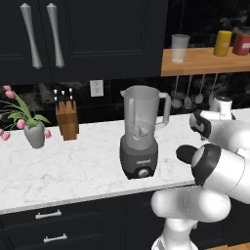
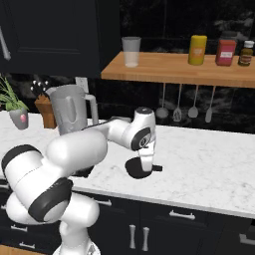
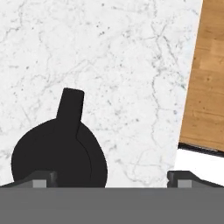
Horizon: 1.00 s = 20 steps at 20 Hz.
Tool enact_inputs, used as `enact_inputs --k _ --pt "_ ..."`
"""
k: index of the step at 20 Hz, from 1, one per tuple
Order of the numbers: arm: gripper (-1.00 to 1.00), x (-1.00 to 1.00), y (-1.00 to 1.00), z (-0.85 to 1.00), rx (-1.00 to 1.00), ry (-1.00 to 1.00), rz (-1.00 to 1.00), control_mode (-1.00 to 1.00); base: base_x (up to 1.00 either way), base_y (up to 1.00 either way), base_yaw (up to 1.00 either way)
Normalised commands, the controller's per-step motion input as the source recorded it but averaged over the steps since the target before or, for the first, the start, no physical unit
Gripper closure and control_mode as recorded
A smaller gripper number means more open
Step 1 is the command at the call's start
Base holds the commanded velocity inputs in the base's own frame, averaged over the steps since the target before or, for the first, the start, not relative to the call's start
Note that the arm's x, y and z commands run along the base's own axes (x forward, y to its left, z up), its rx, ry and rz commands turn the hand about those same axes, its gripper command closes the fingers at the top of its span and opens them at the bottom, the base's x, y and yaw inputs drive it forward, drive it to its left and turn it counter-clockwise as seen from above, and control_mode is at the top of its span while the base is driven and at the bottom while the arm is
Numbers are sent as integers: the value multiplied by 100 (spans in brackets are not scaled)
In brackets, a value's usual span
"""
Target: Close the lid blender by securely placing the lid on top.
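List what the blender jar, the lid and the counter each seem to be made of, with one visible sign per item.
Blender jar: likely clear plastic or glass, grey-tinted; the blades show through its wall.
Lid: probably matte black plastic or rubber; it is evenly dark with no shine.
Counter: seems polished white marble or a marble-look stone; fine grey veins run across it.

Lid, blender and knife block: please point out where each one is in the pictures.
lid (image 3: 57, 153): hand view, middle of the black disc.
blender (image 1: 141, 119): left base view, clear jar wall.
knife block (image 1: 67, 122): left base view, wooden front face.
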Motion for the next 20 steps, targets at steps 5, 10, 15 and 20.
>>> enact_inputs --k 5,10,15,20 --pt "-100 13 0 -23 11 0 0 -100 0 0 0" --pt "-100 12 -4 -21 10 0 0 -100 0 0 0" --pt "-100 12 -16 -21 8 0 0 -100 0 0 0" --pt "-100 14 -12 -21 6 0 0 -100 0 0 0"
